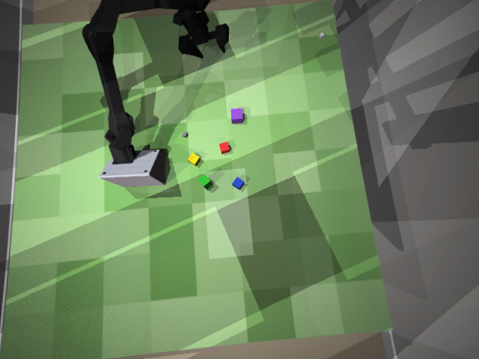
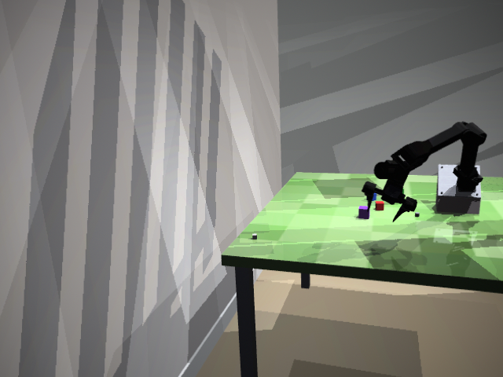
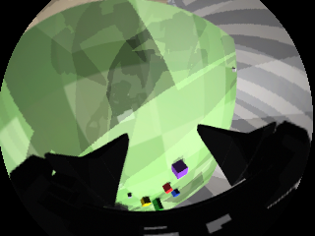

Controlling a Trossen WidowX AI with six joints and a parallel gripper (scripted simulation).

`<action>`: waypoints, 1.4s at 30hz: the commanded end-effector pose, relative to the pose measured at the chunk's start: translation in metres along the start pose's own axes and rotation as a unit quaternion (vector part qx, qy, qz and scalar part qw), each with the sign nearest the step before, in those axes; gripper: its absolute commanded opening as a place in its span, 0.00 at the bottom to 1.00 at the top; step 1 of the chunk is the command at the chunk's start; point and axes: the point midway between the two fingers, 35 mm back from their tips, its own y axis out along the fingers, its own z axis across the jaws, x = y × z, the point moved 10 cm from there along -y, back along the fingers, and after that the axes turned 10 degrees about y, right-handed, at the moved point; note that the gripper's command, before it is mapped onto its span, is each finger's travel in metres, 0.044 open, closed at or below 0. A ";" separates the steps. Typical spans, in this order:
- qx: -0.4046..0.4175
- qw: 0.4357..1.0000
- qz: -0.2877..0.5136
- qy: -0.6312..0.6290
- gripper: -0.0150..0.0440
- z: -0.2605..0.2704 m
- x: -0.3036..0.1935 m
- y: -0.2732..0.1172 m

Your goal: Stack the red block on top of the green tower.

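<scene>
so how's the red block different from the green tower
The red block is a single cube lying on the table; the green tower shows a darker layer beneath its top, so it stands taller. The red block sits nearer the purple block; the green tower sits nearer the blue block. Both have similar footprints, and the open end effector touches neither.
</scene>
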 end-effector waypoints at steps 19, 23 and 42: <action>0.063 0.934 0.126 0.328 1.00 -0.111 -0.169 0.042; 0.078 0.906 0.135 0.393 1.00 -0.125 -0.209 0.041; 0.125 0.789 0.117 0.590 1.00 -0.144 -0.334 0.025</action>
